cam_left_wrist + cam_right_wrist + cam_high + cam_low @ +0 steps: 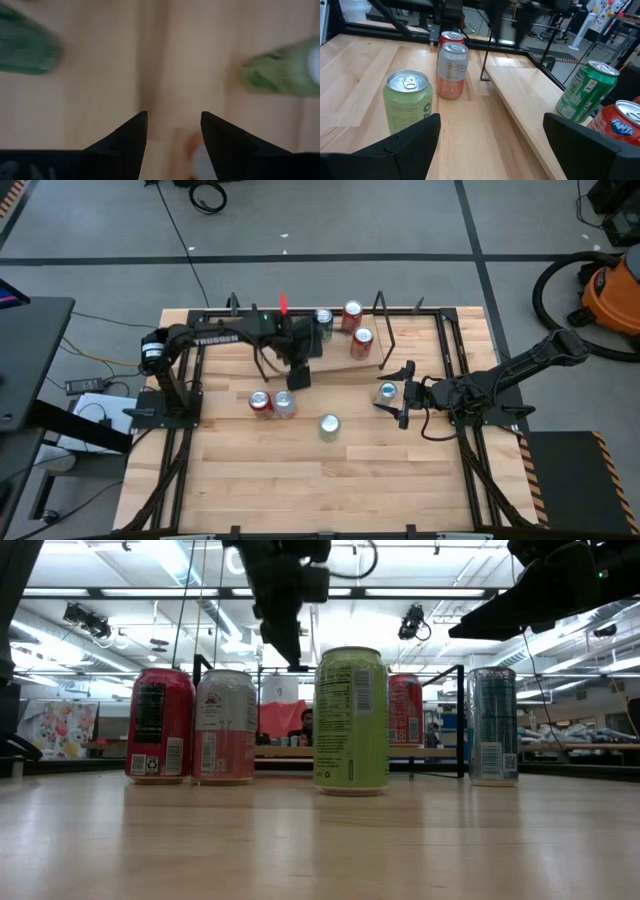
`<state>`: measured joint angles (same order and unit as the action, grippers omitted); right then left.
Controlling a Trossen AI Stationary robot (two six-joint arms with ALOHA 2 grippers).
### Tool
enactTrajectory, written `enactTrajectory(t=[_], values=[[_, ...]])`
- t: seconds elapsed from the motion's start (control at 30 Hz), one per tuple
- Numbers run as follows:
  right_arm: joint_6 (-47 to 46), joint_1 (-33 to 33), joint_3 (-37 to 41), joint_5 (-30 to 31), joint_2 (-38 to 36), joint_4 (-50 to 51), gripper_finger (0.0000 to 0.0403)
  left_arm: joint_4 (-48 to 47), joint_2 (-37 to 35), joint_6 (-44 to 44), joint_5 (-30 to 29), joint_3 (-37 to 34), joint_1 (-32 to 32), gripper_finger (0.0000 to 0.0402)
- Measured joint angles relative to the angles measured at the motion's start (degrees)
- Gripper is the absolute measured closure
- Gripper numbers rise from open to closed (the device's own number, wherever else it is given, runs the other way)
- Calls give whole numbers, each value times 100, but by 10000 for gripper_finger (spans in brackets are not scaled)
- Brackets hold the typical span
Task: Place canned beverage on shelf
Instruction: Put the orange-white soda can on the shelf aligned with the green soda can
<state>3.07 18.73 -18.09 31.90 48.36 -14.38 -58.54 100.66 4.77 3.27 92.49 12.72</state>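
The right gripper (491, 120) hangs with fingers wide and empty. The teal can (387, 392) stands upright on the table just below its fingertips, untouched, so this reads as alignment before a grasp. Beyond the fingertips lies the shelf (530, 100), where a green can (587, 92) and a red can (622, 122) fill the end off one finger; its bare middle looks free. The left gripper (173, 117), fingers narrow and empty, hangs by the shelf's other end and may obstruct.
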Motion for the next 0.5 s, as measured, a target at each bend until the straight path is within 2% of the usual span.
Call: enactTrajectory(t=[0.13, 0.27, 0.4, 0.5], values=[[-29, 34, 0, -2, 0, 3, 39, -94, 2, -281, -228, 17, -652, 189], [-31, 32, 0, -1, 0, -8, 39, -213, 2, -563, -683, 17, -1158, 144], [-33, 32, 0, 0, 0, -12, 39, -558, 2, -814, -1091, 12, -1415, 97], [-35, 32, 0, 0, 0, -13, 39, -701, 3, -1104, -1160, -144, -1439, 75]])
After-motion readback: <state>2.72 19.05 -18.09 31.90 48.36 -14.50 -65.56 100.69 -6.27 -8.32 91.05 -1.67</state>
